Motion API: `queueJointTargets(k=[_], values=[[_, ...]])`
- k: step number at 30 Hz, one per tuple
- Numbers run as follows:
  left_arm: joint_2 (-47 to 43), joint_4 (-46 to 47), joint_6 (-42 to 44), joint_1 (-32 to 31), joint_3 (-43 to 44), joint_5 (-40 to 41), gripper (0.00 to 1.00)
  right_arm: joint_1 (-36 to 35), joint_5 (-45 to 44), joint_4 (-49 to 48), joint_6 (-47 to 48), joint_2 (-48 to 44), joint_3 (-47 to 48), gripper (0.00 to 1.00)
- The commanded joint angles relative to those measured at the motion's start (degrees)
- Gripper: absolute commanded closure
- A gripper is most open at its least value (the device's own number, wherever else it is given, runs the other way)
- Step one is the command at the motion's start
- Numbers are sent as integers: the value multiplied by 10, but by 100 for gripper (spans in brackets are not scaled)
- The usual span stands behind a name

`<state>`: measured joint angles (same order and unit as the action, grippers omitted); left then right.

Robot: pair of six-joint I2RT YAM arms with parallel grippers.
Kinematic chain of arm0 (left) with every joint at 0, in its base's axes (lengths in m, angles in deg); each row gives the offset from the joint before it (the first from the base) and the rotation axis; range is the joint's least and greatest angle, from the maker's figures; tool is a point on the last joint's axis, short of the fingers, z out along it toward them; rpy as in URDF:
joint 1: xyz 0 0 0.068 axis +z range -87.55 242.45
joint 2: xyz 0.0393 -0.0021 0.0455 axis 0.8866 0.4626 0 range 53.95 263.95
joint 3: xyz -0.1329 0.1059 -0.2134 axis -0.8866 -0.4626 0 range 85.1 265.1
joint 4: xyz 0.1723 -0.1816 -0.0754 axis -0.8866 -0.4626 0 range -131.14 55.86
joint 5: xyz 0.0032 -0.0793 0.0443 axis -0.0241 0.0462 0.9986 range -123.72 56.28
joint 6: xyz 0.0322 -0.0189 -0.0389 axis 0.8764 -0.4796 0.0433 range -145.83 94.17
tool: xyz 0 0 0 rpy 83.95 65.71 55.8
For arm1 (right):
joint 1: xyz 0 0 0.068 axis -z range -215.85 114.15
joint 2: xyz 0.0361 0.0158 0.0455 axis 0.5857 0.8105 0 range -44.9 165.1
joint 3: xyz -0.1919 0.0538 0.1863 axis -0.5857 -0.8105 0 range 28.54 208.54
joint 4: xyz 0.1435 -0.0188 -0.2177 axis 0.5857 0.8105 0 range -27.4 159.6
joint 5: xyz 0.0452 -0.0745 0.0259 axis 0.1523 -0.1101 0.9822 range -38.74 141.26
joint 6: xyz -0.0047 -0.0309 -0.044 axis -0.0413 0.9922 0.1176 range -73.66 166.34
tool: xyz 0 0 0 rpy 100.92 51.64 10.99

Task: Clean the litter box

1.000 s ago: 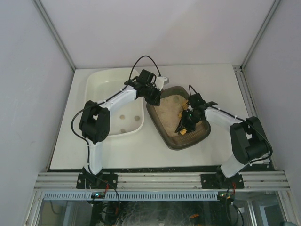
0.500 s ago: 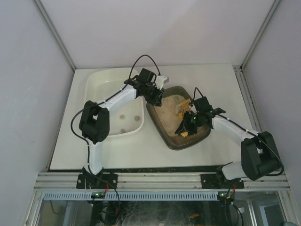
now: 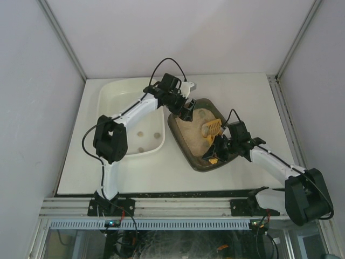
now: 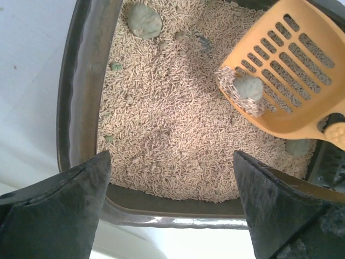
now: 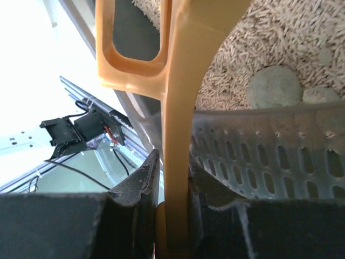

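Note:
The litter box (image 3: 186, 141) is a dark brown tray of beige pellets in the middle of the table. My left gripper (image 3: 186, 109) hangs open at its far-left rim. In the left wrist view that gripper (image 4: 172, 181) straddles the rim (image 4: 81, 81) with daylight on both sides, holding nothing. My right gripper (image 3: 220, 147) is shut on the handle of a yellow slotted scoop (image 3: 212, 128). The scoop's head (image 4: 291, 70) is raised above the litter with a grey clump (image 4: 248, 88) on it. Seen from the right wrist, the gripper (image 5: 173, 178) pinches the yellow handle (image 5: 178, 108) between its pads.
A larger white tub (image 3: 116, 102) stands left of the litter box, touching it, with a few small clumps (image 3: 140, 133) on its floor. More grey clumps (image 4: 144, 20) lie in the litter. Cage walls close in the table on three sides.
My left gripper has opened, lifting slightly. My right arm has swung out to the right, lifting the scoop.

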<state>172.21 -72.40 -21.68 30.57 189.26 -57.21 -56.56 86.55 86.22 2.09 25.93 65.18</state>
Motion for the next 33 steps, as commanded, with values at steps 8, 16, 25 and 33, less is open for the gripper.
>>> queueJointTargets(k=[8, 16, 25, 33], values=[[35, -45, 142, -20, 49, 89, 0, -24, 11, -66, -45, -86, -26, 100], [-33, -58, 218, -46, 27, 150, 0, -41, -5, -73, -51, -91, -36, 100], [1, -53, 281, -21, 74, 182, 0, -20, 9, -248, -115, -175, -142, 100], [30, -72, 282, -20, 107, 156, 0, -22, -13, -359, -195, -253, -245, 100]])
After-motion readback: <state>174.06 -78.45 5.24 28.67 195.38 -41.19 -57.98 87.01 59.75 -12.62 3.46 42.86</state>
